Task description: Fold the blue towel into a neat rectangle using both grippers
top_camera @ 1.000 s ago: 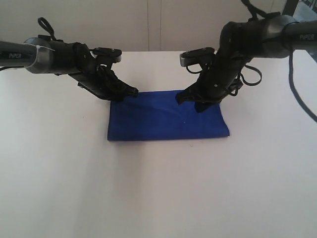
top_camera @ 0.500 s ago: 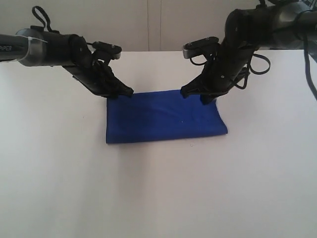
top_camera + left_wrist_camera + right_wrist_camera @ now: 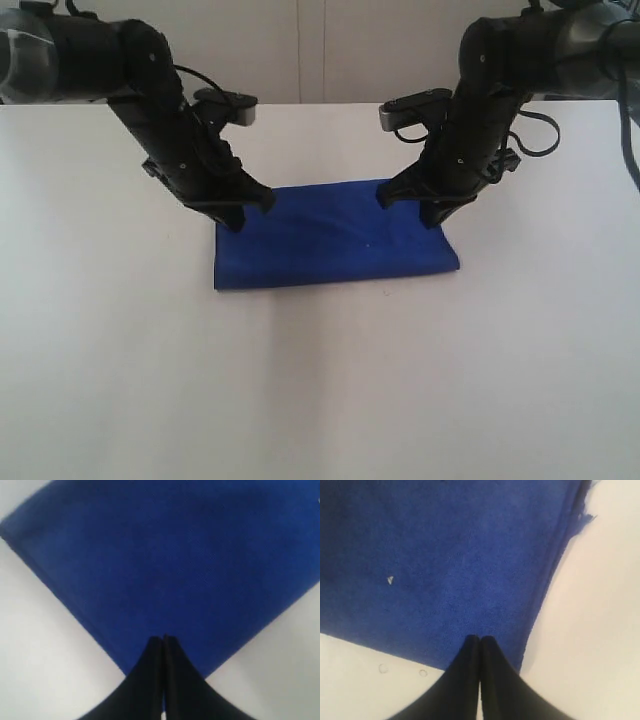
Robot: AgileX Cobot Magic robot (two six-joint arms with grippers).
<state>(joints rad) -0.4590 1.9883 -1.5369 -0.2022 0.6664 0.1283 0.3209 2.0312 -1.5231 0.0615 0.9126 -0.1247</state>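
Both my arms straightening above the folded blue towel [image 3: 335,245].
Left gripper [image 3: 163,640] and right gripper [image 3: 480,639], jaws closed and empty, have tilted more upright; the fold looks done.

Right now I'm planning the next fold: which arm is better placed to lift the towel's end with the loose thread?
Likely right. The right gripper, shut, is at the towel's far right corner, on the short edge with the loose thread. The left gripper, also shut, is at the far left corner.

both hands [image 3: 243,208] [image 3: 413,207] closed, pointing down
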